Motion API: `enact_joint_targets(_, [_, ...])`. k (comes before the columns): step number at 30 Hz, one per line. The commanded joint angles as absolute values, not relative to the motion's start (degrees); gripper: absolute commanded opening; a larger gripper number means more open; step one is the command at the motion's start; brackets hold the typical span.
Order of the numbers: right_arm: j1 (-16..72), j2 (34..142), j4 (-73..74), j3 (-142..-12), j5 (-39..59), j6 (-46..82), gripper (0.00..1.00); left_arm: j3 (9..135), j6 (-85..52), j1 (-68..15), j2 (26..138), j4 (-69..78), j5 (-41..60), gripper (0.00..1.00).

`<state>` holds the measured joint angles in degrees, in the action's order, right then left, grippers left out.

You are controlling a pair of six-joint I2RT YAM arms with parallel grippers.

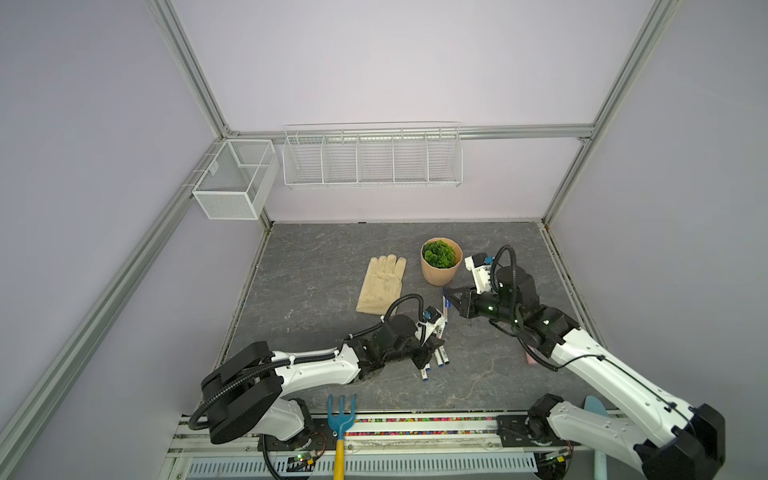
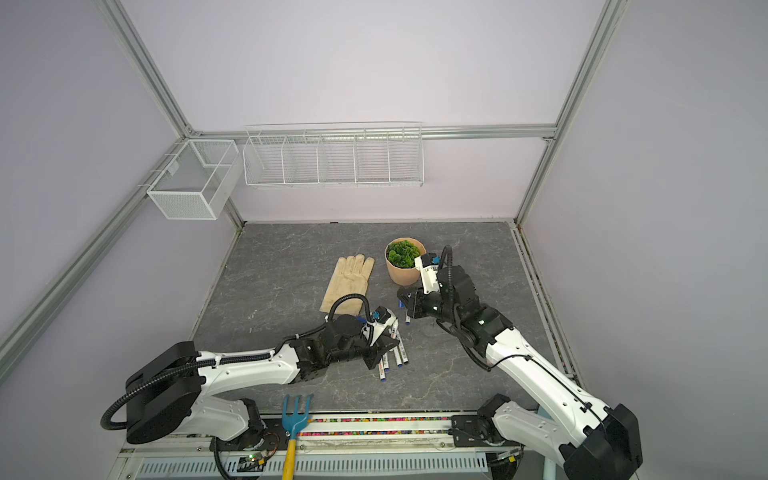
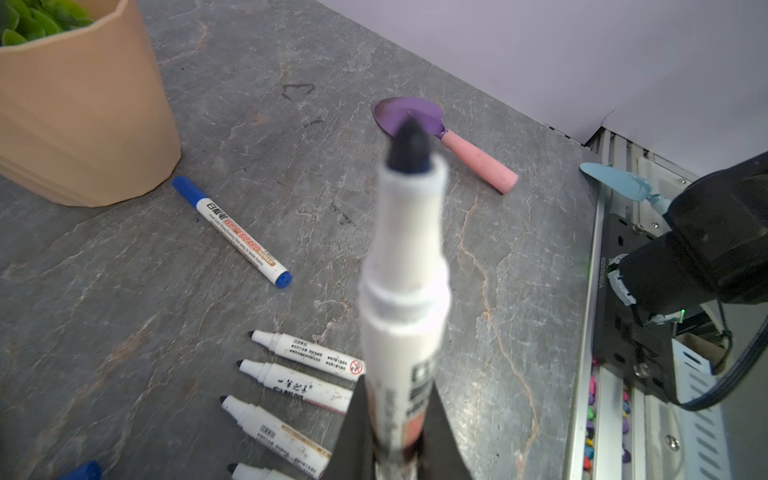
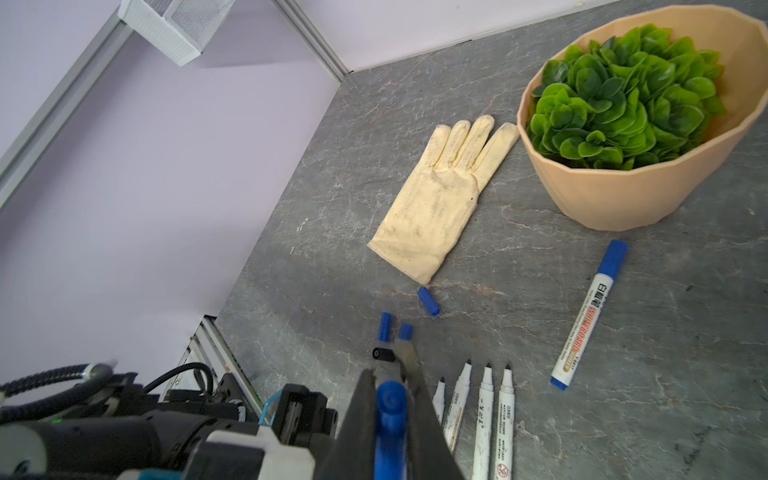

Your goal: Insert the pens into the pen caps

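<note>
My left gripper [image 3: 397, 384] is shut on the barrel of an uncapped white pen [image 3: 405, 270], whose black tip points up toward the camera. Several more uncapped pens [image 3: 295, 384] lie side by side on the table beside it, and in both top views they show just below this gripper [image 1: 432, 347] [image 2: 382, 349]. My right gripper [image 4: 390, 386] is shut on a blue pen cap [image 4: 390, 409]; in a top view it [image 1: 451, 296] hovers near the pot. Loose blue pen caps [image 4: 428, 301] [image 4: 384, 326] and a black cap [image 4: 382, 354] lie on the table. One pen [image 4: 588, 316] wears a blue cap.
A cream glove [image 1: 382, 286] and a tan pot with a green plant [image 1: 440, 262] sit behind the pens. A purple trowel with a pink handle [image 3: 415, 116] lies under the right arm. A blue garden fork [image 1: 340, 419] rests at the front edge. Wire baskets [image 1: 372, 156] hang on the back wall.
</note>
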<state>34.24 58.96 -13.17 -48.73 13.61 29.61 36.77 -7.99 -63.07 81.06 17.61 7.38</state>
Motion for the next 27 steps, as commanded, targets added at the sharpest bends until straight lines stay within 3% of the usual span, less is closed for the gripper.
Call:
enact_joint_targets(1, [34.6,56.0,-15.0,-47.6,16.4,26.6,0.07,37.8,-9.8,-63.3,81.3,20.8,8.9,0.0])
enact_joint_targets(27, [34.7,56.5,-14.4,-50.0,20.8,25.8,0.07,37.8,-10.5,-62.8,81.5,22.9,9.9,0.0])
